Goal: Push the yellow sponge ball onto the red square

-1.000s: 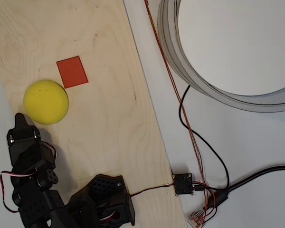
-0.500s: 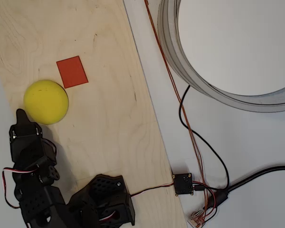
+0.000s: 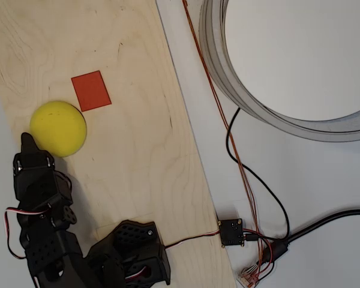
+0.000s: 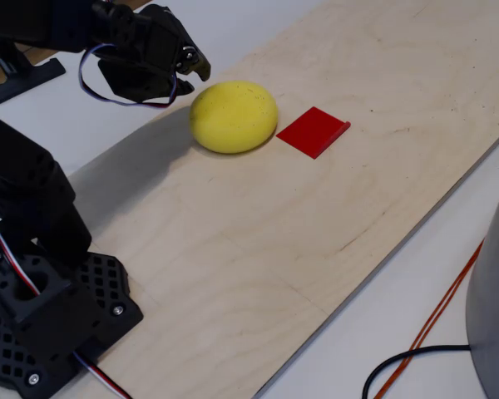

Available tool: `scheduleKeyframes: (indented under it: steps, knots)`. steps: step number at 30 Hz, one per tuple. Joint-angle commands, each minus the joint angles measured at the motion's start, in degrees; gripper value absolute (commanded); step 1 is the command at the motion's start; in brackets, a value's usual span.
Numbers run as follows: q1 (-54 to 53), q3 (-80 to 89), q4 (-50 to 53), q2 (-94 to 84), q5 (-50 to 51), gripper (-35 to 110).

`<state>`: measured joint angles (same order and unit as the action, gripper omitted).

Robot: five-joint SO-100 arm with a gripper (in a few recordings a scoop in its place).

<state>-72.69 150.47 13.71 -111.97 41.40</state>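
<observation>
Yellow sponge ball (image 3: 57,128) sitting on the pale plywood board (image 3: 138,150), toward the left side in the overhead view, with the red square (image 3: 91,90) just up and to the right of it. Looks like the ball's upper right edge is right at the square's lower left corner, though can't tell if actually touching or just overlapping from above. Not on the square, anyway.

Working left to right in the overhead view: black gripper (image 3: 28,143) at the far left, tip just short of the ball's lower left edge. Can't tell whether the claw is clenched or released, just reads as one dark point from up here. Black arm base (image 3: 129,252) further right along the bottom edge. Past the board's right edge, orange wire (image 3: 219,114) and black cable (image 3: 258,180) running down the white table, with a small black connector box (image 3: 231,232) near the bottom. Big round grey tub (image 3: 228,72) at top right.

Same story in the fixed view: gripper (image 4: 201,70) at upper left, tip just short of the ball (image 4: 233,116), then the square (image 4: 313,131) just to the right of the ball, one edge slightly raised off the wood.
</observation>
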Motion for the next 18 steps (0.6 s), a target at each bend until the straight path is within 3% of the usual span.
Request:
scheduleKeyframes:
  steps: [1,18]
  knots:
    - [-2.3,0.1,-1.4,-0.2,0.0,5]
    - [-8.7,2.1,-9.4,1.6,-8.6,5]
